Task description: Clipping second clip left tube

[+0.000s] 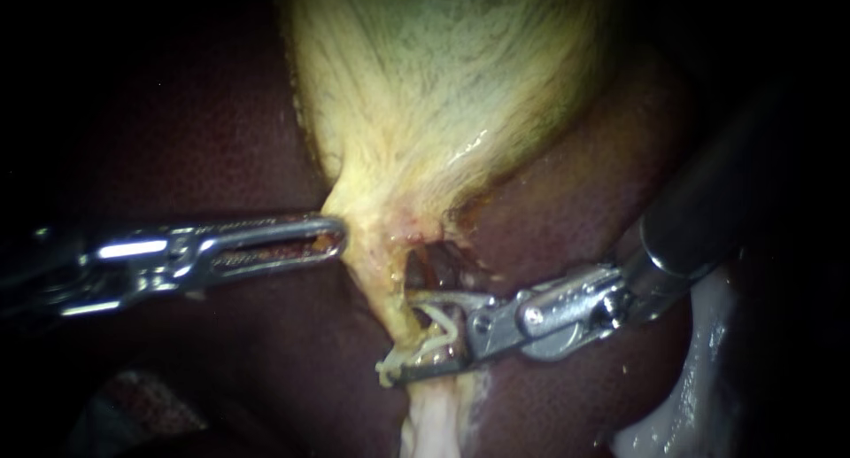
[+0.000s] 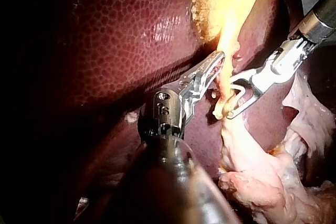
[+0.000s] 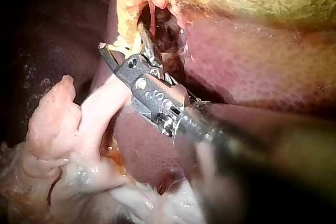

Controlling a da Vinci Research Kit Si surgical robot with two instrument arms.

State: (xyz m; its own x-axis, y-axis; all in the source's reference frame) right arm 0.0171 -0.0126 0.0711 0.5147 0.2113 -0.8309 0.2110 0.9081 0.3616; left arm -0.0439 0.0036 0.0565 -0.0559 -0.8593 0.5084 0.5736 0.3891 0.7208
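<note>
The pale yellow gallbladder (image 1: 443, 86) narrows to a neck, and a yellowish tube (image 1: 387, 285) runs down from it, left of a dark opening (image 1: 436, 265). My right instrument (image 1: 416, 334) comes in from the right. Its jaws stand open astride this tube, with a pale V-shaped clip (image 1: 440, 325) lying between them. In the right wrist view the right instrument (image 3: 123, 40) reaches across the same strand. My left instrument (image 1: 336, 239) comes in from the left, its jaws shut on the edge of the gallbladder's neck; the left wrist view shows the left instrument (image 2: 219, 62) pinching the yellow tissue.
Dark red liver (image 1: 221, 369) surrounds the neck on both sides. Pale, wet fatty tissue (image 1: 691, 396) lies at the lower right, and the pinkish stump below the jaws (image 1: 434, 418) runs out of view. Lumpy pale tissue (image 2: 262, 182) lies beside my right instrument.
</note>
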